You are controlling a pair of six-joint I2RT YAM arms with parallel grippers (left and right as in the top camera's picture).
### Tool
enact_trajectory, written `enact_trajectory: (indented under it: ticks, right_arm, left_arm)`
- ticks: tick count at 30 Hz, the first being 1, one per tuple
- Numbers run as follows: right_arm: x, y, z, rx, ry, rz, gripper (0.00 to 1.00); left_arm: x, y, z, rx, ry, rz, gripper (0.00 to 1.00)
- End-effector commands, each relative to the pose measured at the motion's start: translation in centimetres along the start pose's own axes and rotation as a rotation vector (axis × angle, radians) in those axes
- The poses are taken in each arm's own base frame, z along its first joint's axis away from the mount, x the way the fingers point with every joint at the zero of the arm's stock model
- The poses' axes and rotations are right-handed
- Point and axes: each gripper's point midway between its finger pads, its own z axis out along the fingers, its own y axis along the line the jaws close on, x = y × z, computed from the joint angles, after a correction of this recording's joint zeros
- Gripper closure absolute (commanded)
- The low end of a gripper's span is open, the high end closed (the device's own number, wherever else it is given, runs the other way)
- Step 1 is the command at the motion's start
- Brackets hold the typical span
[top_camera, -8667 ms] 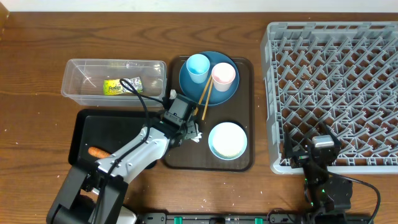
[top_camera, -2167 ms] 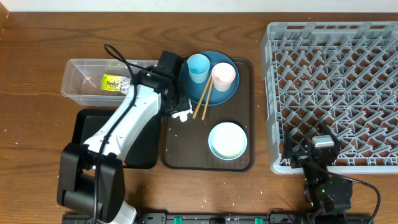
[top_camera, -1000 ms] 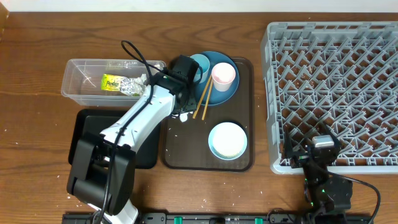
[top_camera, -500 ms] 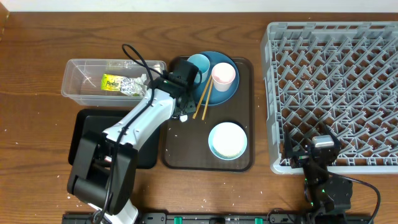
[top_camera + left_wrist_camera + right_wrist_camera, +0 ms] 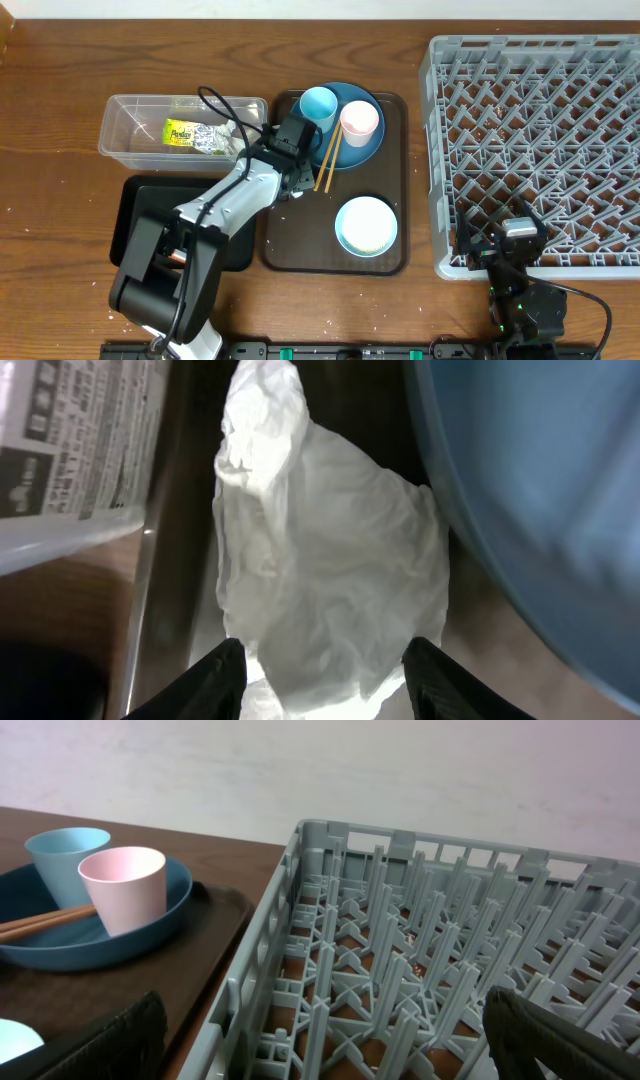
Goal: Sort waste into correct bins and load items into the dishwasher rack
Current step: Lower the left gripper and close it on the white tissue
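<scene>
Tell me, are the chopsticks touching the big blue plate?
Touching. The right wrist view shows the chopsticks lying in the blue plate, right beside the pink cup.

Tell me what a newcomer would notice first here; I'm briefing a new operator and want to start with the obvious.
The big grey rack dominates the right side of the table. On the brown tray in the middle sit a blue plate carrying a light blue cup, a pink cup and chopsticks, and a pale bowl. The left gripper straddles a crumpled white tissue at the tray's left edge.
</scene>
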Motion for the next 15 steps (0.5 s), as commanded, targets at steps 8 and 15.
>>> enact_trajectory:
  ticks: [8, 15]
  right_arm:
    - [0.17, -0.17, 0.0, 0.009, 0.006, -0.002, 0.01]
    - [0.16, -0.17, 0.01, 0.009, 0.006, -0.002, 0.01]
  left_arm:
    - [-0.15, 0.28, 0.53, -0.016, -0.014, 0.013, 0.46]
    - [-0.2, 0.24, 0.53, -0.014, -0.015, 0.051, 0.45]
